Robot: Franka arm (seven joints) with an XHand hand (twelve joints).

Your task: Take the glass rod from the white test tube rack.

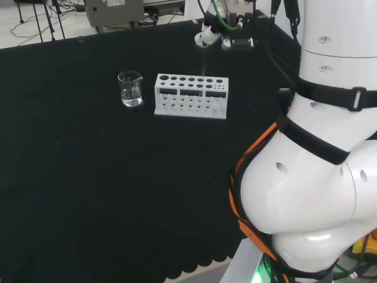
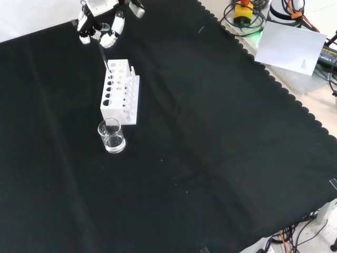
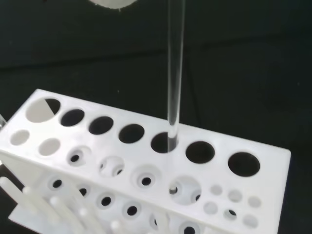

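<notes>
The white test tube rack [image 1: 191, 95] lies on the black cloth, its top pierced by a row of round holes. A clear glass rod [image 3: 175, 73] stands nearly upright, with its lower end still inside one of the rack's [image 3: 146, 175] middle holes. The hand [image 2: 100, 26] hangs directly above the rack [image 2: 120, 90], fingers curled round the rod's [image 2: 103, 58] upper end. In the head view the hand [image 1: 209, 35] is above the rack's far side, and the thin rod [image 1: 203, 68] runs down from it.
A clear glass beaker [image 1: 130, 88] stands just left of the rack in the head view, and nearer than it in the front view [image 2: 111, 135]. The arm's white links [image 1: 312, 177] fill the head view's right. Paper [image 2: 295, 47] and cables lie beyond the cloth's edge.
</notes>
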